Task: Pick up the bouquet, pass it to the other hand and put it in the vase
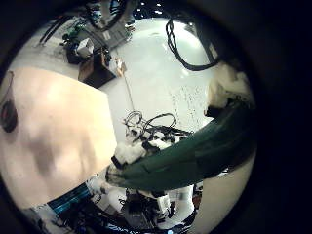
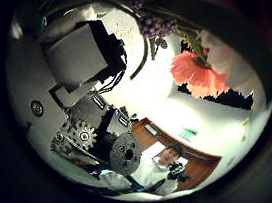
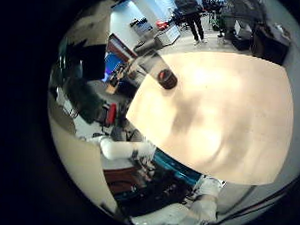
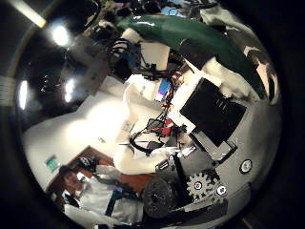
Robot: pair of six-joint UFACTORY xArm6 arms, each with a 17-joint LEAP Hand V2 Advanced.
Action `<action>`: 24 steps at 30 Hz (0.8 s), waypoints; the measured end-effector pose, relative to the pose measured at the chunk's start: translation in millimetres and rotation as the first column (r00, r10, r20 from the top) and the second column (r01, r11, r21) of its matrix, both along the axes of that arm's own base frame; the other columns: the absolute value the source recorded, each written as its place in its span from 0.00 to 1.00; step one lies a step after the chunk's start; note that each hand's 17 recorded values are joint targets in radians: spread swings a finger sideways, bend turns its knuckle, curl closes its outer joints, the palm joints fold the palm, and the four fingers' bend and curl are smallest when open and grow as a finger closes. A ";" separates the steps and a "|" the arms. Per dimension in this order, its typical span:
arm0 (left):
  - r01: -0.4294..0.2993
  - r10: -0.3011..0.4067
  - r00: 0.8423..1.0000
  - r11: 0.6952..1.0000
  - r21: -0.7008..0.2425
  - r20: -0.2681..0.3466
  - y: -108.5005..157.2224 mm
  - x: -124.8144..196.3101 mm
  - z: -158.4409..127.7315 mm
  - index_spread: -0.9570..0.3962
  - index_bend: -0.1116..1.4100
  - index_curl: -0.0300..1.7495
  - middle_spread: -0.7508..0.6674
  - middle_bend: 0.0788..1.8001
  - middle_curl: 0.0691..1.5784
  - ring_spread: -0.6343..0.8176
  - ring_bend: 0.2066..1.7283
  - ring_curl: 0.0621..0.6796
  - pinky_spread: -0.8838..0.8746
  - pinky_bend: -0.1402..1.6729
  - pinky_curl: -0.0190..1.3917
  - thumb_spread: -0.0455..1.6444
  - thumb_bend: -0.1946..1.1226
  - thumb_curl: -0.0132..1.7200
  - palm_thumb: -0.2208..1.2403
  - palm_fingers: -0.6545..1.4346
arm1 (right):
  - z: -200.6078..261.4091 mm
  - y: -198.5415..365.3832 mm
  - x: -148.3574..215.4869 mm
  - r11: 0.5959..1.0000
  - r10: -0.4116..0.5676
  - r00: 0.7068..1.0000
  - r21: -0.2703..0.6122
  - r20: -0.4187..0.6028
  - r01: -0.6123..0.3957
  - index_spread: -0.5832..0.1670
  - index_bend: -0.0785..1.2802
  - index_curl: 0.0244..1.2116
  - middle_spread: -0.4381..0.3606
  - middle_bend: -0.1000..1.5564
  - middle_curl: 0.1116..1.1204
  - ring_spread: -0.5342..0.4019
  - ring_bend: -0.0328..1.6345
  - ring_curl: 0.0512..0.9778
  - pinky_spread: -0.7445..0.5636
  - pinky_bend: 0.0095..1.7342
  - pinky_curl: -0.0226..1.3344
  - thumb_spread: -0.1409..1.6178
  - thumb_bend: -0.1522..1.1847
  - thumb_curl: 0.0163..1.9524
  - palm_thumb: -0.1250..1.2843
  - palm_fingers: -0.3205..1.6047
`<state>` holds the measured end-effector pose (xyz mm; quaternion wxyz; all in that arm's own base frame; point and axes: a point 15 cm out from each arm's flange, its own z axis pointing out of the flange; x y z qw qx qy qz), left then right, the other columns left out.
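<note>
The bouquet's wrapped stems (image 1: 190, 156) run close across the left palm, with my left hand's fingertips (image 1: 229, 93) curled on them. Its flower heads (image 2: 196, 69) and berry sprigs (image 2: 156, 26) stick out past my left hand (image 2: 81, 59) on the thumb side. The same stems (image 4: 205, 38) cross close to the right palm, where my right hand (image 4: 217, 107) has a fingertip (image 4: 240, 62) bent onto them. The vase (image 3: 167, 78) is a small clear glass cylinder standing on the table (image 3: 230, 106), well below both hands.
The table's bare top (image 1: 54, 127) lies beneath the hands, and its edge (image 3: 139, 127) borders the floor. Room furniture and equipment stand beyond it.
</note>
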<state>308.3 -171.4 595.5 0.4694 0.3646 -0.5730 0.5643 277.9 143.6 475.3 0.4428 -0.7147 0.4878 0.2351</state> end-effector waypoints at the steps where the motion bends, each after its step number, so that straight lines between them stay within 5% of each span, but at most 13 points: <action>1: -0.009 0.009 1.000 1.000 0.001 0.009 2.4 1.0 2.6 0.30 0.60 0.49 0.20 0.61 0.54 0.15 0.81 0.78 0.26 0.91 0.35 0.63 0.19 0.34 0.78 0.85 | -8.9 -0.5 1.4 1.000 -0.012 1.000 0.009 -0.020 0.012 0.48 0.84 0.65 0.41 0.86 0.53 0.37 0.85 0.60 0.35 0.67 0.59 0.58 0.07 0.54 0.80 0.71; 8: -0.122 0.118 0.987 0.992 0.028 0.113 32.5 11.2 34.0 0.26 0.62 0.55 0.19 0.63 0.56 0.16 0.84 0.81 0.25 0.92 0.39 0.64 0.18 0.38 0.79 0.83 | -30.5 -1.3 -3.2 0.997 -0.066 0.997 0.023 -0.035 0.067 0.40 0.61 0.58 0.39 0.74 0.46 0.33 0.80 0.54 0.24 0.60 0.53 0.60 0.08 0.45 0.73 0.52; 13: -0.256 0.241 0.948 0.965 0.050 0.206 72.0 23.1 64.2 0.25 0.62 0.58 0.19 0.63 0.57 0.16 0.84 0.82 0.25 0.91 0.41 0.65 0.16 0.39 0.79 0.82 | -28.9 -4.0 -0.7 0.997 -0.080 0.997 0.019 -0.018 0.081 0.34 0.51 0.53 0.37 0.66 0.42 0.32 0.77 0.51 0.27 0.58 0.51 0.60 0.09 0.41 0.72 0.41; 19: -0.365 0.341 0.906 0.929 0.055 0.251 110.8 32.7 79.7 0.23 0.60 0.61 0.18 0.63 0.57 0.16 0.85 0.82 0.25 0.90 0.43 0.65 0.15 0.41 0.80 0.82 | -28.8 -10.4 1.8 0.995 -0.100 0.995 0.018 -0.009 0.101 0.27 0.45 0.47 0.41 0.55 0.35 0.40 0.67 0.43 0.56 0.48 0.48 0.61 0.08 0.35 0.66 0.21; 24: -0.442 0.401 0.856 0.895 0.062 0.326 135.8 31.7 99.4 0.22 0.59 0.63 0.18 0.63 0.58 0.16 0.85 0.82 0.25 0.90 0.44 0.66 0.14 0.43 0.80 0.82 | -27.3 -14.6 9.8 0.992 -0.121 0.993 0.015 0.001 0.121 0.25 0.35 0.38 0.49 0.43 0.27 0.60 0.54 0.33 0.79 0.47 0.42 0.61 0.09 0.31 0.62 0.15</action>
